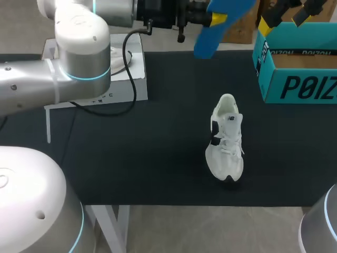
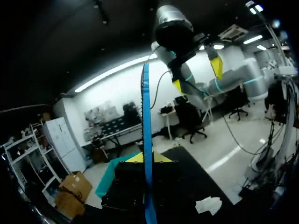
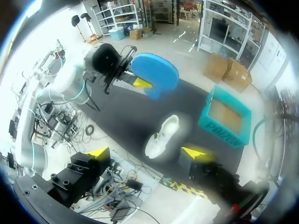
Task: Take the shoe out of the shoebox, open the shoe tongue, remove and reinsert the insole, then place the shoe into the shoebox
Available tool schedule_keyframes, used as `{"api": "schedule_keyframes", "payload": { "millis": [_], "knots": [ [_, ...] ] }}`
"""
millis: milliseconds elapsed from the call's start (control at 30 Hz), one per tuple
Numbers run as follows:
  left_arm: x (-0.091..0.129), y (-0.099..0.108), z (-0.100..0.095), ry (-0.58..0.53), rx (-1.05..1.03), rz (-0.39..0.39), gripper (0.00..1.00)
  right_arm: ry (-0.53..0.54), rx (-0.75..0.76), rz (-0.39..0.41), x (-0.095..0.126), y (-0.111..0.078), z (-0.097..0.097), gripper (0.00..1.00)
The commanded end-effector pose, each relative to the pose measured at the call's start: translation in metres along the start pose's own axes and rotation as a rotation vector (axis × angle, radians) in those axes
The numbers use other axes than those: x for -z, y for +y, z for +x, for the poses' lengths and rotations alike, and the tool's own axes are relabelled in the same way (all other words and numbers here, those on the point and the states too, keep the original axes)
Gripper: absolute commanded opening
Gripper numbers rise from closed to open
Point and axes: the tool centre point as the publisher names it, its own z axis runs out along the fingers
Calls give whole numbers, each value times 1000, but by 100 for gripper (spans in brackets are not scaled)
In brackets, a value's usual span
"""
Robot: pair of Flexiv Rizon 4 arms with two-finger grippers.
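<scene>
The white shoe (image 1: 226, 139), dark patch on its side, stands upright on the counter (image 1: 158, 158) near the open teal box (image 1: 300, 87), whose inside shows tan, perhaps paper. The left hand (image 1: 210, 18) grips the blue insole (image 1: 215, 32) aloft. The right hand (image 3: 147, 152) is spread wide.

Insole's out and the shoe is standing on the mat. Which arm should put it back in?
Left. The left gripper is shut on the blue insole, raised beyond the shoe. The right gripper is open and empty, up by the shoebox, so it would probably need a handover first.
</scene>
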Motion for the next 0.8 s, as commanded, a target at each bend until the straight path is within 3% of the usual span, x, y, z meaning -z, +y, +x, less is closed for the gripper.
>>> {"api": "schedule_keyframes", "payload": {
  "millis": [33,133,233,800],
  "knots": [
    [6,-2,-2,-23,-385,-82,0,0,-1,5,0,2,0,100],
    [6,-2,0,-6,-452,12,0,0,-1,5,0,2,0,100],
    [1,7,-1,87,-349,57,0,0,-1,5,0,2,0,100],
    [1,7,-1,87,-349,57,0,0,-1,5,0,2,0,100]
  ]
}}
